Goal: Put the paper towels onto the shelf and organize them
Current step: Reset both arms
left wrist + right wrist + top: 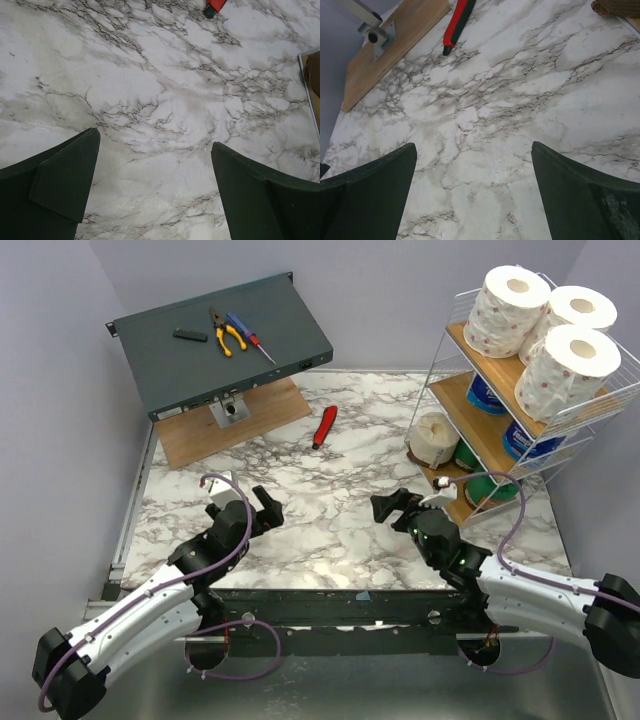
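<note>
Over near bench (330,505), left end effector (265,508), right end effector (392,507) released, empty; paper towels (568,365) look all on shelf (487,362); maybe square cream roll (433,440).

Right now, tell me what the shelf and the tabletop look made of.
Shelf: thin white wire, probably coated metal, with matte light-wood tiers. Tabletop: white with grey veining and a slight sheen; real marble or a marble-print laminate, I cannot tell which.
</note>
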You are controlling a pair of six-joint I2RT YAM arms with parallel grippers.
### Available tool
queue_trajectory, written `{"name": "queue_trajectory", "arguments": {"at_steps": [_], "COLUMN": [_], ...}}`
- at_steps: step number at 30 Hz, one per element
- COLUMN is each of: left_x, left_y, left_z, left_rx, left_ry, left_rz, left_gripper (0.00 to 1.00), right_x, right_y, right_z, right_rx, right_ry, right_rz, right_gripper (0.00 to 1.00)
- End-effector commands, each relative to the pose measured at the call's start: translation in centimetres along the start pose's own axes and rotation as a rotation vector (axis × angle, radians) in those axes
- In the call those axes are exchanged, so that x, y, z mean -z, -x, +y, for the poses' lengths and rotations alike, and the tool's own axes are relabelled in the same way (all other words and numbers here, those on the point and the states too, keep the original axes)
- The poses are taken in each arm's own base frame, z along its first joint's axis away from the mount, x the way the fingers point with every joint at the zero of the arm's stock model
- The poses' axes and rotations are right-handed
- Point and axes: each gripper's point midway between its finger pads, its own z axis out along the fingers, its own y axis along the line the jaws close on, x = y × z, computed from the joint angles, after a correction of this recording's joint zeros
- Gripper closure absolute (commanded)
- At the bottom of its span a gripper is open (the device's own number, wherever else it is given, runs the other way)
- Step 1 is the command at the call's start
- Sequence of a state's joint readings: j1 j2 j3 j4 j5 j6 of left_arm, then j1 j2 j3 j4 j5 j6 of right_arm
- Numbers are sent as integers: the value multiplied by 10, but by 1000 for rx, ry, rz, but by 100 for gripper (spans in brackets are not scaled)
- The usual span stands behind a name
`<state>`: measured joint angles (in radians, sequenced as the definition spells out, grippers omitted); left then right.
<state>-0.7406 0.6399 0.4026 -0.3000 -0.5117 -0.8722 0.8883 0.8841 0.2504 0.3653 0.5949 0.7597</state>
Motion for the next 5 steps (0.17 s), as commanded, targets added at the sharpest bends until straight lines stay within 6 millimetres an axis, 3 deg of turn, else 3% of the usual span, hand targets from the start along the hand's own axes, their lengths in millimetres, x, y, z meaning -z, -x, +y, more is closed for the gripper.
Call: {"name": "queue_trajectory", "arguments": {"at_steps": [1,5], "left_x": [0,-1], "left_y": [6,5], "left_z": [-7,-4], "left_rx": [1,-7], "left_ry": [-14,13], "left_rz": [-8,3], "left_gripper": [2,2], "right_x": [-3,-4], "right_y": [-5,-10], "right_z": [0,4], "right_rx": [-13,-8], "right_ry": [9,46], "right_rz": [-6,4], "right_gripper": [0,0]}}
